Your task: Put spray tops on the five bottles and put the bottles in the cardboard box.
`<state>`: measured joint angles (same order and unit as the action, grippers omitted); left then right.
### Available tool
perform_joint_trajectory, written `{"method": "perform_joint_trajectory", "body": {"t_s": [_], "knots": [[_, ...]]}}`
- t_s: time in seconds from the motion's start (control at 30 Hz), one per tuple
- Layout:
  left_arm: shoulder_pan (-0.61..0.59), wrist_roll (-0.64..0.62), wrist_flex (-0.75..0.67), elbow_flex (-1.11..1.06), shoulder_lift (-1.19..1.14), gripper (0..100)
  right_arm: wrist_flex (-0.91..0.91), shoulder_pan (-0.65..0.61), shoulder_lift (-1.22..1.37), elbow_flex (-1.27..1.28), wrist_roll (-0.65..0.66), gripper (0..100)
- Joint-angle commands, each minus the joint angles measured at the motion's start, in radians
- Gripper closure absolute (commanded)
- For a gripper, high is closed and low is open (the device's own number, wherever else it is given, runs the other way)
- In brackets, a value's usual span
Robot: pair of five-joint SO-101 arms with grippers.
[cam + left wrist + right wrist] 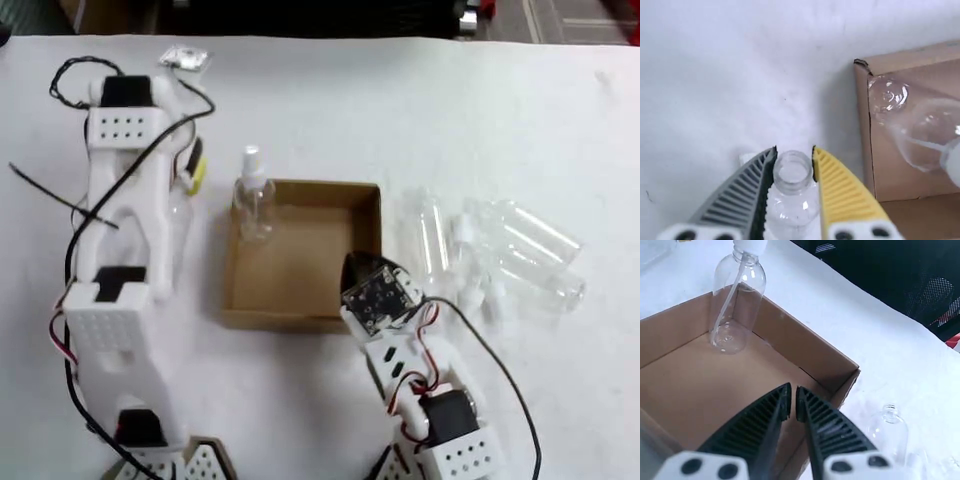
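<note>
Bottle (792, 172), uncapped, sits clamped between left fingers (840, 190) beside box (885, 180).

Capped bottle (253, 203) upright in cardboard box (285, 318); bare bottles (530, 245) outside.

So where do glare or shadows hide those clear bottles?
High view: the loose bottles almost vanish against the bright white table. Left wrist view: bright glints on the capped bottle, a soft shadow beside the cardboard box. Right wrist view: that bottle reads clearly against brown cardboard.

White table (330, 110) with a small shiny packet (185, 58).
</note>
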<state>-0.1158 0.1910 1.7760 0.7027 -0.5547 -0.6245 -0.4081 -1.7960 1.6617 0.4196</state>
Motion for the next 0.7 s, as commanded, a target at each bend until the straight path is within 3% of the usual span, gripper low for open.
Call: {"method": "perform_joint_trajectory", "body": {"t_s": [0.0,0.37,0.67], "knots": [[0.004,-0.003,0.009,0.051,0.105,97,0.021,0.001,-0.005,-0.006,0.012,98.4],[0.008,-0.063,0.011,0.029,0.321,98,0.021,0.001,-0.005,-0.006,0.012,98.4],[0.081,-0.152,-0.049,-0.293,0.791,98,0.021,0.002,-0.005,-0.006,0.012,98.4]]}}
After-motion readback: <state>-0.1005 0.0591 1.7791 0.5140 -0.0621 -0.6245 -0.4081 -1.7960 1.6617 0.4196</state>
